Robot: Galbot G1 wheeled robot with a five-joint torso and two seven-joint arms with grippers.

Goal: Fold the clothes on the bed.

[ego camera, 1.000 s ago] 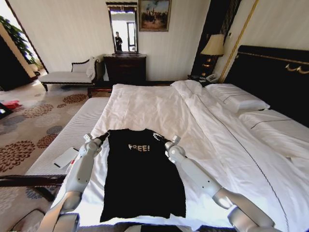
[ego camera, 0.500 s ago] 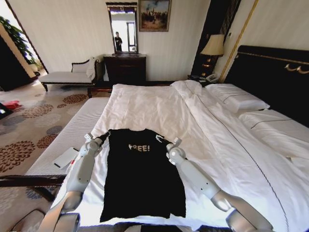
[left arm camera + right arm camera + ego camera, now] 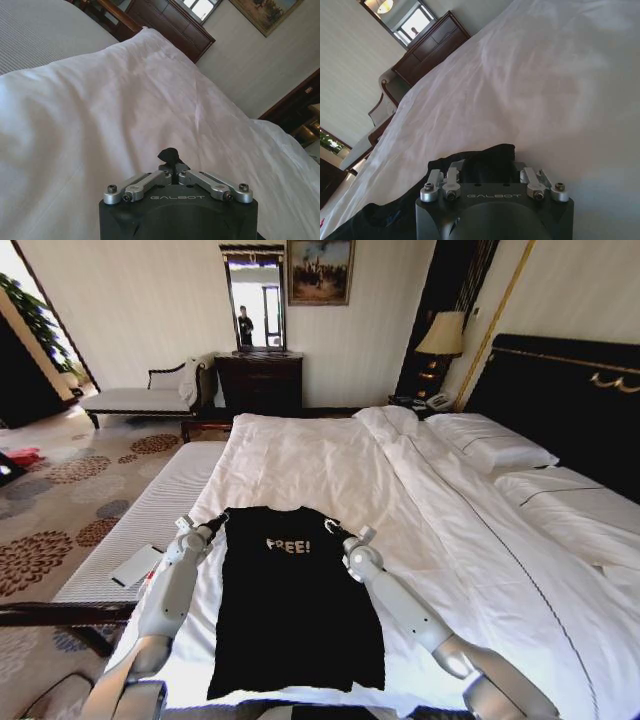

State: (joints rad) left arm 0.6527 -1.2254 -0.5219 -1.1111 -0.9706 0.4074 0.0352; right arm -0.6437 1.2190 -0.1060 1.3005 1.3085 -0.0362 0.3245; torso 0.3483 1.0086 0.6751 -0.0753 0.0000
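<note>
The black T-shirt (image 3: 295,605) lies flat near the bed's (image 3: 330,460) near-left edge. The left claw (image 3: 213,524) pinches its left shoulder; the right claw (image 3: 337,531), closing on the right shoulder, has crept slightly inward, beginning the fold.

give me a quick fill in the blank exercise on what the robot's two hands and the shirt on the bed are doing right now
1. The black T-shirt lies flat on the white ____.
2. The white lettering on its chest reads ____.
3. The left hand is shut on a small pinch of ____ fabric.
4. The left hand and the right hand each sit at a ____ of the T-shirt.

Missing words: bed; FREE!; black; shoulder
</note>
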